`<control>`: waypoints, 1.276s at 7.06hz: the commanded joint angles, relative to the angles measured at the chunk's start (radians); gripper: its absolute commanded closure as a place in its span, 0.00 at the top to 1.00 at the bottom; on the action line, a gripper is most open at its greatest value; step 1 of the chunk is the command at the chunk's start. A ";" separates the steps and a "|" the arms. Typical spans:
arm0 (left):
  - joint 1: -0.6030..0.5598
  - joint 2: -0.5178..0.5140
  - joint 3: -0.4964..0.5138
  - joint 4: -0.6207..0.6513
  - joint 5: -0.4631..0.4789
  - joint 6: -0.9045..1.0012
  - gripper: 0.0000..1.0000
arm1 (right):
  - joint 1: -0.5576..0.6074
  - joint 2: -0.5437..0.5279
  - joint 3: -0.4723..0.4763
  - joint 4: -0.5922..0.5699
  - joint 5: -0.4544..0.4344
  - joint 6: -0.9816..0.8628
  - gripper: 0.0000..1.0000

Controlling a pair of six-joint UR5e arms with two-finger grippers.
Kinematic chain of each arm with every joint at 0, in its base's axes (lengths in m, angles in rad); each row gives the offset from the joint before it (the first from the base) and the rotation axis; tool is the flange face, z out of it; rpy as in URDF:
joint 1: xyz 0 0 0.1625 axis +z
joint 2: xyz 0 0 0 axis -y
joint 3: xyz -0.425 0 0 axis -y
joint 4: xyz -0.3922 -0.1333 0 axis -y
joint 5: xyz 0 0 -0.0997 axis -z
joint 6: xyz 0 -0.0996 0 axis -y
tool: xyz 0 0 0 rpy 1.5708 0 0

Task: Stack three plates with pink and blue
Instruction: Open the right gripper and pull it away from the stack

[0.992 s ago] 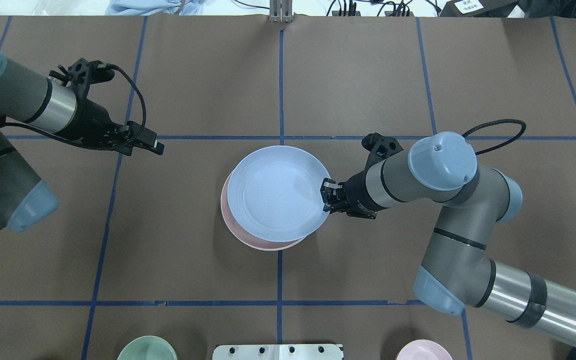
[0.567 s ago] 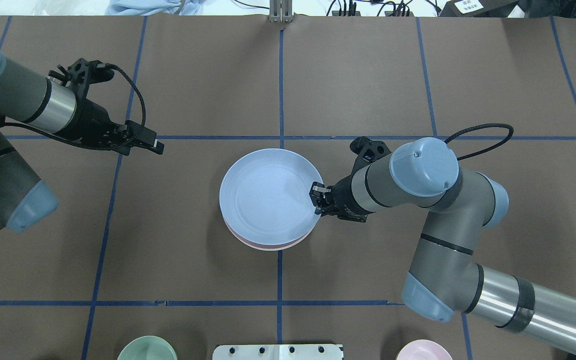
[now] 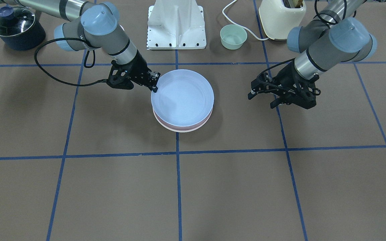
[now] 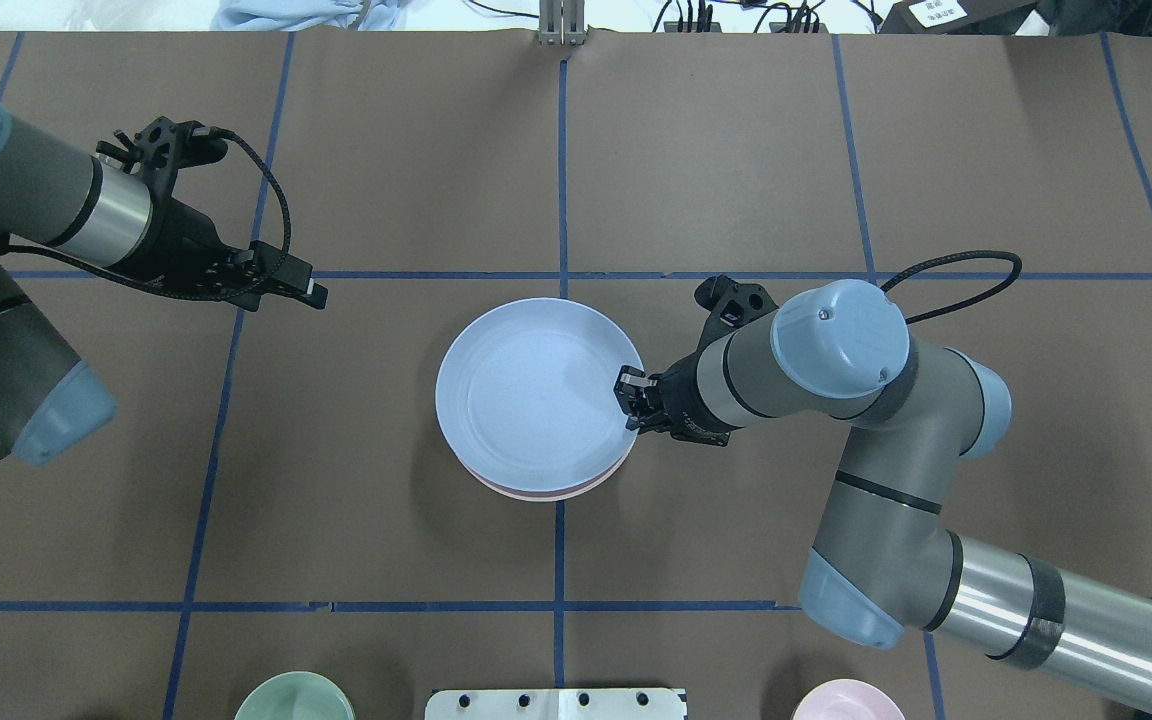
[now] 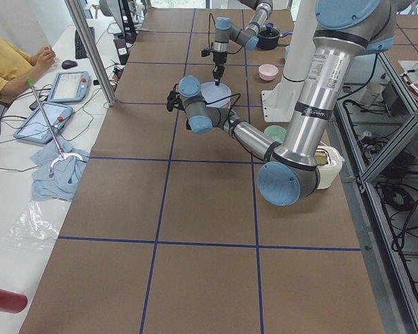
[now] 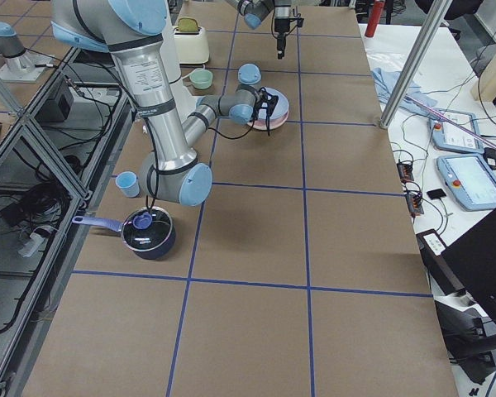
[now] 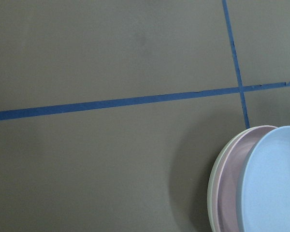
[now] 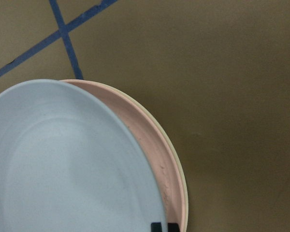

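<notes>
Right hand is pinched onto the rim of the blue plate on its own side. That plate's mid-tabletop, over the pink plate and cream plate, a touch off-centre. Left hand hangs well apart, spread wide. Plates look light, stiff, slick plastic, so I'd grab the rim and expect sliding

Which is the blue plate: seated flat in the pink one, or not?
Not seated. The blue plate lies off-centre over the pink plate, whose inner wall shows, with the right end effector gripping its rim.
</notes>
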State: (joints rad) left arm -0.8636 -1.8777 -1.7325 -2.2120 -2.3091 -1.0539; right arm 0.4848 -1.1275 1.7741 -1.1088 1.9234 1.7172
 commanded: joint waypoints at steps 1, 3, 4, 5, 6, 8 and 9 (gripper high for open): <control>-0.002 0.002 -0.002 0.000 0.000 0.000 0.99 | 0.000 -0.001 -0.005 -0.002 -0.015 -0.004 1.00; -0.006 0.002 -0.013 0.000 0.000 0.000 0.99 | 0.017 -0.008 0.005 -0.003 -0.023 -0.013 1.00; -0.020 0.030 -0.019 -0.006 0.000 0.008 0.99 | 0.065 -0.029 0.008 -0.017 -0.005 -0.014 1.00; -0.044 0.084 -0.039 -0.002 0.000 0.126 0.99 | 0.130 -0.073 0.016 -0.038 0.023 -0.060 1.00; -0.090 0.157 -0.062 -0.002 0.000 0.200 0.99 | 0.199 -0.163 0.025 -0.040 0.082 -0.220 1.00; -0.203 0.277 -0.058 0.003 -0.004 0.469 0.99 | 0.404 -0.365 0.044 -0.036 0.207 -0.601 1.00; -0.257 0.328 -0.052 0.005 -0.004 0.585 0.99 | 0.564 -0.435 0.022 -0.051 0.317 -0.848 1.00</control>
State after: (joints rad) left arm -1.0532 -1.6183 -1.7889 -2.2096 -2.3123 -0.6238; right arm 0.8723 -1.4587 1.8079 -1.1486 2.1220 1.1533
